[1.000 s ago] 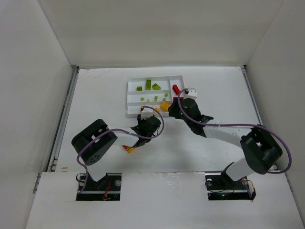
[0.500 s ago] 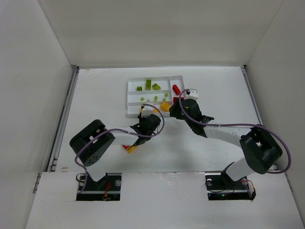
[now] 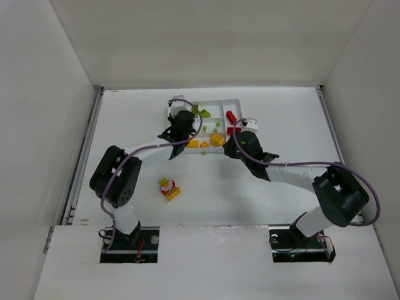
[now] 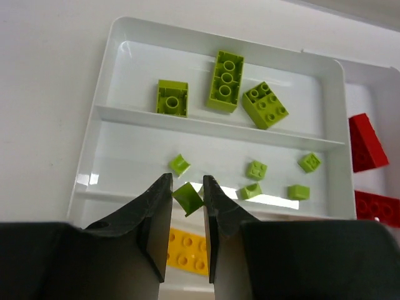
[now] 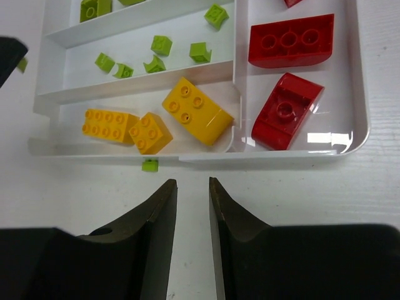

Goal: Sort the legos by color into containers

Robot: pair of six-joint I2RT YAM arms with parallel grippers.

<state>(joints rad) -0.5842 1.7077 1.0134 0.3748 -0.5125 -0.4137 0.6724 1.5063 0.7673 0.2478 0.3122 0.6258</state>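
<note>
A tiny lime green plastic brick [image 4: 188, 199] is sitting pinched between the dark fingers of the left end effector [image 4: 187, 189], which is clenching it by two opposite sides. It is hanging over the middle slot of the flat white plastic tray [image 4: 111, 62], low in the left wrist frame. That slot is already holding several small lime green pieces [image 4: 256, 169], so the carried brick is most likely being brought there to join its own colour. The slot above it in the frame is holding three larger lime green bricks [image 4: 225, 73]. Red bricks [image 4: 365, 142] are lying in the crosswise slot at the right edge, and a yellow-orange brick [image 4: 184, 244] is showing in the slot below.

The right end effector [image 5: 192, 187] is hovering over the white worktop [image 5: 300, 206] just outside the tray's near rim. Its fingers are standing slightly parted with nothing between them. One more small lime green piece [image 5: 149, 165] is lying on the worktop, touching or just beside that rim, left of the fingers. It is probably waiting for a pickup.

In the overhead view a mixed clump of red, yellow and green bricks [image 3: 169, 189] is resting on the worktop at lower left of centre, well apart from the tray. It will probably need pulling apart before sorting.
</note>
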